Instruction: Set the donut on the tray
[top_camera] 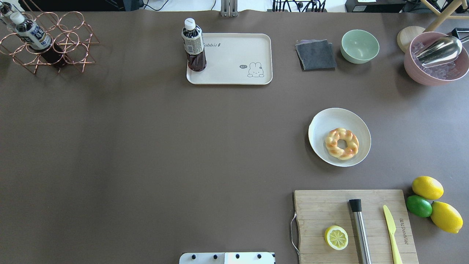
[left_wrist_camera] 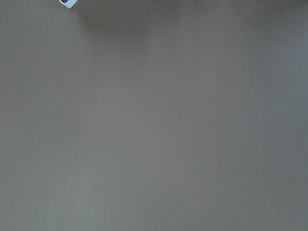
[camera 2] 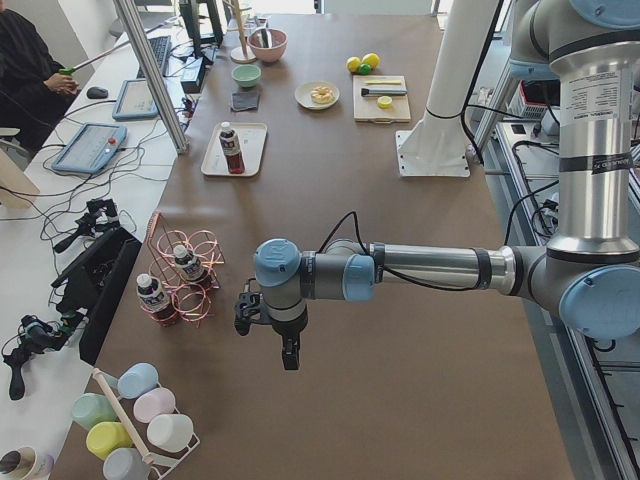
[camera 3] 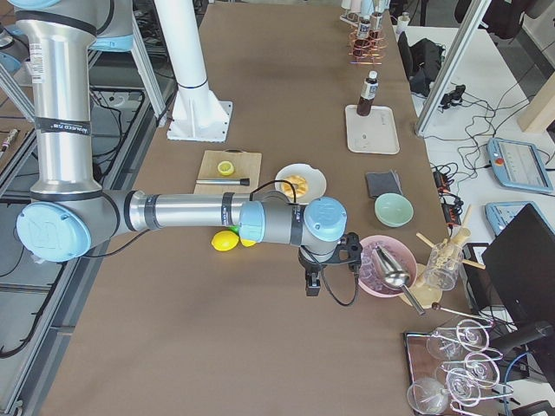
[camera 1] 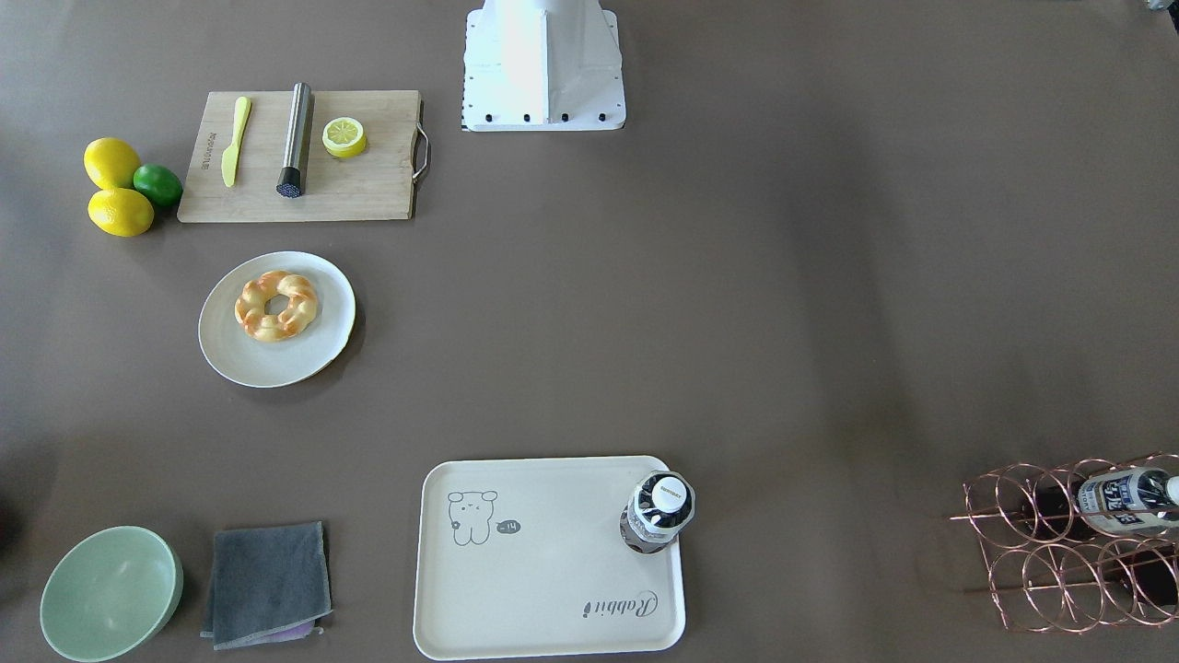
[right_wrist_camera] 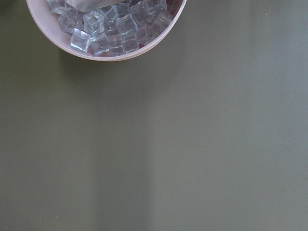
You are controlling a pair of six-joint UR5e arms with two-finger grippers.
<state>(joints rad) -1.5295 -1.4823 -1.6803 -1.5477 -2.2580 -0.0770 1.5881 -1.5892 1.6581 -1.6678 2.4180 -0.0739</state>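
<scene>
Where the brown table runs down the room, desks with tablets and cables line one side, and a seated person shows only from the left end. The donut lies on the round off-white plate, well apart from the cream tray, where a dark drink bottle stands upright in one corner. Neither camera over the table catches an arm. Only the end views do: the left gripper hangs over bare table near the copper bottle rack, and the right gripper hangs beside the pink bowl of ice cubes. From those ends I cannot tell whether either pair of fingers is apart or together. The front-facing view cuts off the rack's edge.
</scene>
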